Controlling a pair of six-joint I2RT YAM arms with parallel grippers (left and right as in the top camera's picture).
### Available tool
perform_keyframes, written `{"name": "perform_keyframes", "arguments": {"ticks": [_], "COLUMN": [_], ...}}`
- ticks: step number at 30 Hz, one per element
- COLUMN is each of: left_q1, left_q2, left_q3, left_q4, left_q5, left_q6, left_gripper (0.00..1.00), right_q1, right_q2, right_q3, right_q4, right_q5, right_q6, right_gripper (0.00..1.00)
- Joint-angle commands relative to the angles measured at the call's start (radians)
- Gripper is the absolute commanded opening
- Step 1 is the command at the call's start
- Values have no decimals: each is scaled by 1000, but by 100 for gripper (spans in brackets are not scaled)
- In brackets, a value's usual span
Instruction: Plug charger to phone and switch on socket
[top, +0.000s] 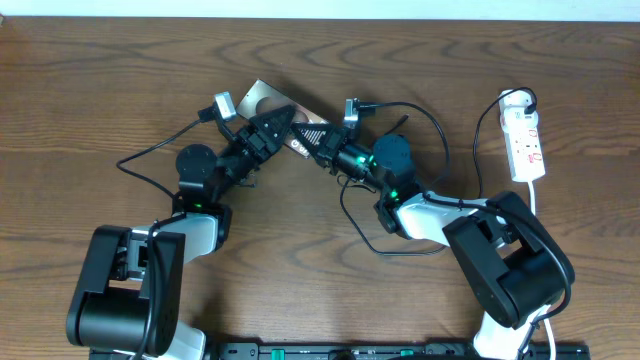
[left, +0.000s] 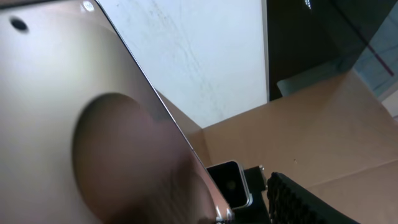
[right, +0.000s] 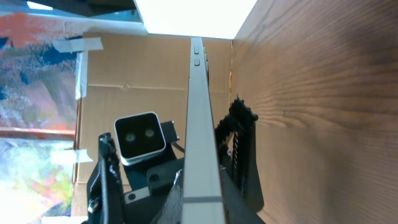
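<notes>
The phone (top: 262, 98) is likely light, stiff and slick, with fragile glass, so it is best held across its flat faces, leaving the port end free. It is a thin silver-grey slab, tilted up on edge well left of the socket (top: 526, 140). The right gripper (top: 312, 142) looks clamped on it. The left gripper (top: 280, 126) straddles it, but its grip is unclear.

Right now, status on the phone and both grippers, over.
Left gripper and right gripper both at phone, grip unclear. Phone back-up, appears lifted off table. Socket far right, neither gripper on it.
</notes>
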Motion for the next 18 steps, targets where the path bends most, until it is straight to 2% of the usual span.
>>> {"name": "perform_keyframes", "arguments": {"ticks": [1,4,11,18], "left_q1": [-22,-25,-25,-25], "left_q2": [0,0,0,0], "left_q3": [7,7,7,7], "left_q4": [31,31,31,31], "left_q5": [-31,-48,-83,-102], "left_q6": [-17,-33,-65,-72], "left_gripper": [69,62,59,39], "right_q1": [30,46,69,70], "right_q2": [-8,-8,-8,-8], "right_q3": [16,16,17,16], "right_q4": [1,2,1,1], "right_q5": [66,98,138,127], "right_q6": [-14,-28,-43,-54], "right_gripper": [1,1,1,1]}}
